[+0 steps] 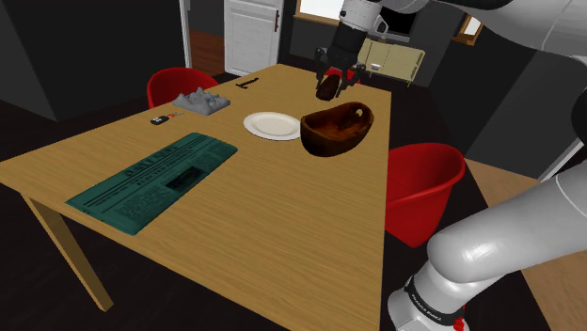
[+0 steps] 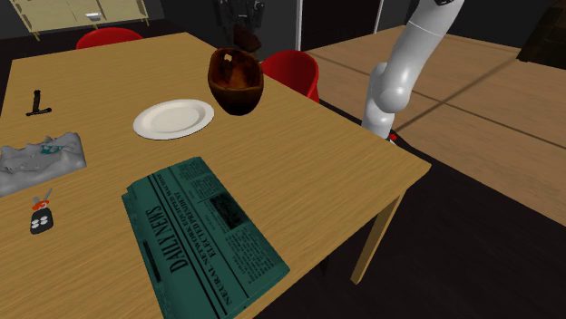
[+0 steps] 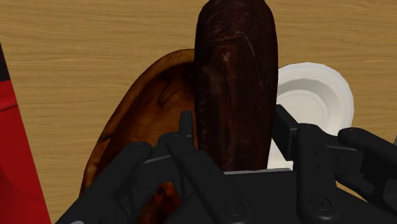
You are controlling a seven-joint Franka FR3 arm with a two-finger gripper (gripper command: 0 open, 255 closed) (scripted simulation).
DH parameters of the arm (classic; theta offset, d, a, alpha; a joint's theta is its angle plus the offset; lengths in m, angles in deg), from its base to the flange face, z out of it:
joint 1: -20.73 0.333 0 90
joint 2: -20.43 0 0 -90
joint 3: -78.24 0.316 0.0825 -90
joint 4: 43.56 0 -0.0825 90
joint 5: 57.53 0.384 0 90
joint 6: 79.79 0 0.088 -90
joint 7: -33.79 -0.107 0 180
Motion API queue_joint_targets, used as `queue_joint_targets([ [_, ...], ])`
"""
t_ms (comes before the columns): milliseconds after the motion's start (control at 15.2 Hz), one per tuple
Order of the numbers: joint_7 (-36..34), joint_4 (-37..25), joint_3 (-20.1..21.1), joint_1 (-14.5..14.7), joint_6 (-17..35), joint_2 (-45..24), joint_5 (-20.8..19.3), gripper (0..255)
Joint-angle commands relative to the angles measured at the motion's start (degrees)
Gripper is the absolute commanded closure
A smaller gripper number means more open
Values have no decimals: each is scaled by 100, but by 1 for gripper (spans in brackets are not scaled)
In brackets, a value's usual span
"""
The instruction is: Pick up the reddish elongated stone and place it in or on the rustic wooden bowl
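Observation:
My black gripper (image 3: 232,137) is shut on a dark reddish-brown elongated stone (image 3: 235,83), which stands up between the fingers (image 3: 184,137). In the shoulder view the gripper (image 1: 330,83) hangs in the air with the stone (image 1: 327,89) just beyond the far rim of the brown wooden bowl (image 1: 337,129). The second exterior view shows the stone (image 2: 243,37) above the bowl's (image 2: 236,82) far edge. In the wrist view the bowl (image 3: 149,121) lies below the stone, beside the white plate (image 3: 315,102).
On the wooden table (image 1: 282,216) lie a white plate (image 1: 272,124), a green folded newspaper (image 1: 155,179), a grey rocky slab (image 1: 200,101), a key fob (image 1: 165,118) and a small black tool (image 1: 248,85). Red chairs (image 1: 423,188) stand at the table's sides.

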Motion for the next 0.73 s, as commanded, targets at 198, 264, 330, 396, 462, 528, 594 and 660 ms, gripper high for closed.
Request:
queue_joint_targets([
  [198, 627, -396, -396, -252, -44, -436, -122, 255],
  [264, 744, -486, -468, -301, -58, -526, -140, 255],
  [330, 859, -583, -538, -351, -75, -622, -156, 255],
  [396, 973, -687, -607, -399, -93, -723, -172, 255],
  [462, 1086, -800, -675, -448, -113, -830, -186, 255],
  [528, 1197, -921, -741, -497, -136, -941, -199, 255],
  [594, 1316, -1061, -810, -551, -164, -1069, -210, 255],
  [660, 1326, -954, -808, -552, -83, -1043, -206, 255],
])
